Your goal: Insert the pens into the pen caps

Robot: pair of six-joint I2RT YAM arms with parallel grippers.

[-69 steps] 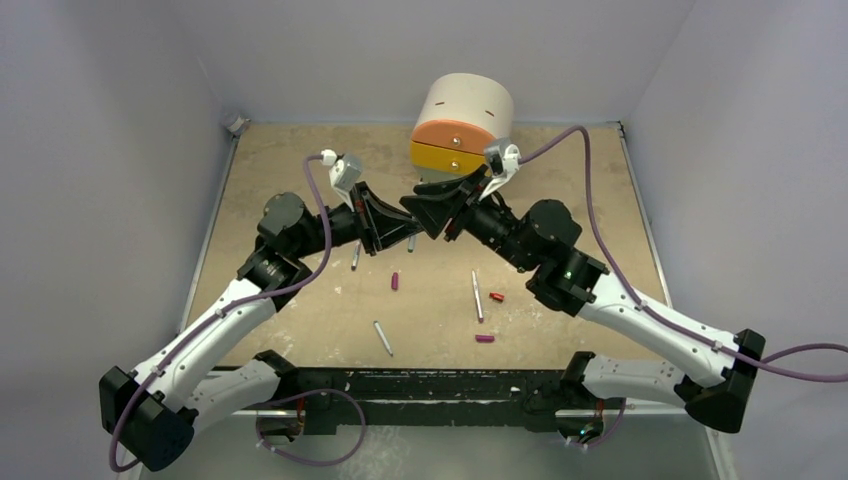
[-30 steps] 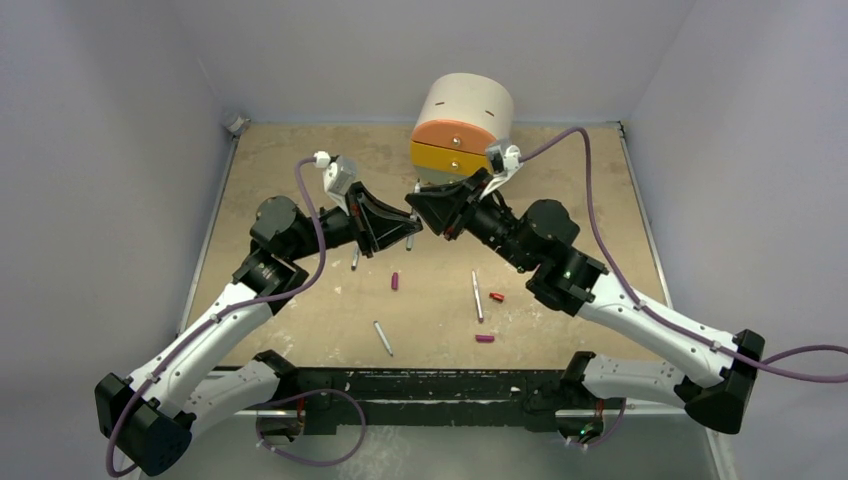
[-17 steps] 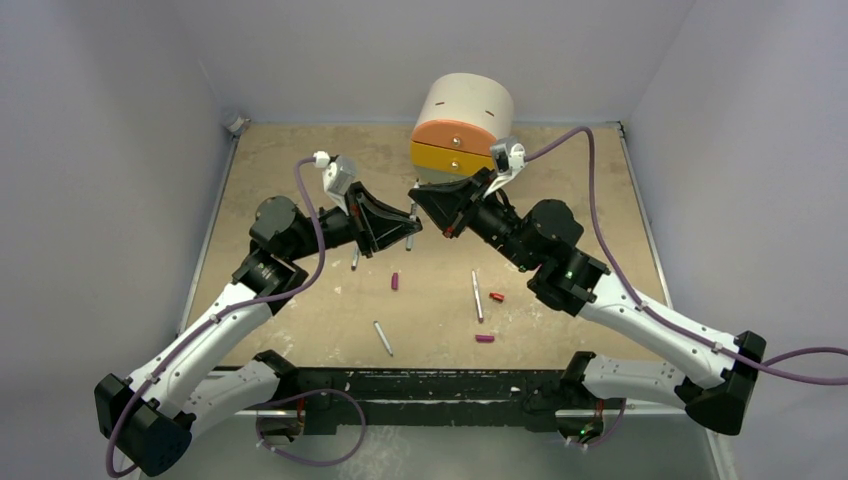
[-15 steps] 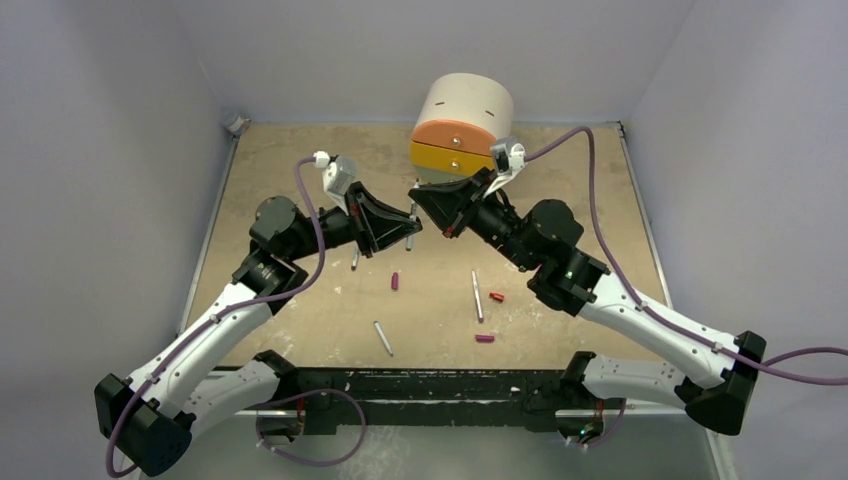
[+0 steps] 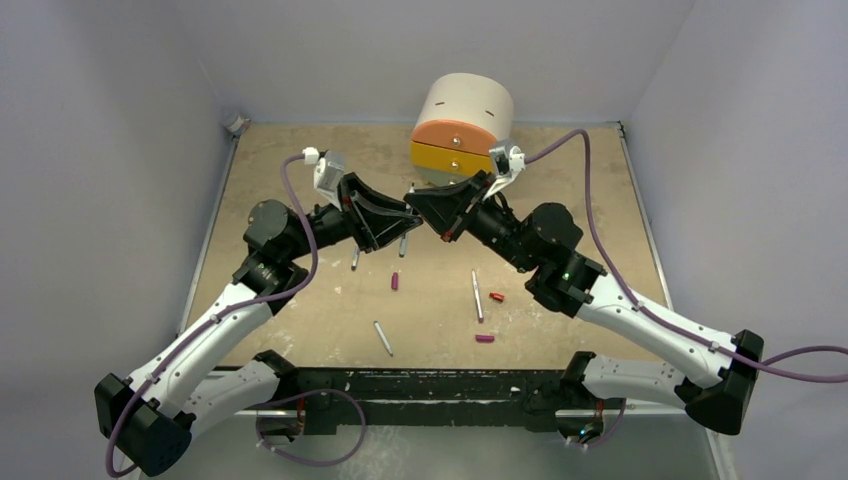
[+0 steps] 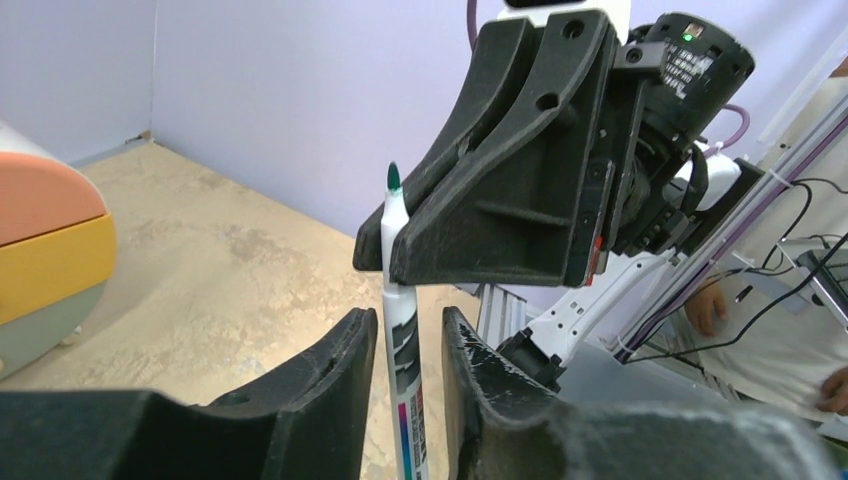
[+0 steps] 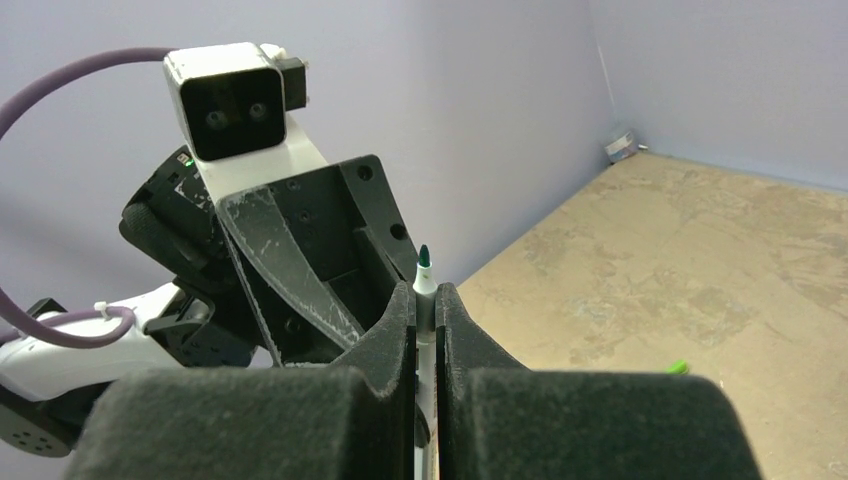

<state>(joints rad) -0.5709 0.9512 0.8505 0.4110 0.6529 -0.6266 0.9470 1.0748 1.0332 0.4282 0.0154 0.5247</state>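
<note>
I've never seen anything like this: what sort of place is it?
Probably a robotics test lab: a left arm and right arm bolted to a worn table, boxed in by plain walls, with pens and caps scattered about.

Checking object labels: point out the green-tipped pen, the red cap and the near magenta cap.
green-tipped pen (image 6: 402,340): left wrist view, mid-barrel.
red cap (image 5: 497,297): top external view, its middle.
near magenta cap (image 5: 484,339): top external view, its middle.
</note>
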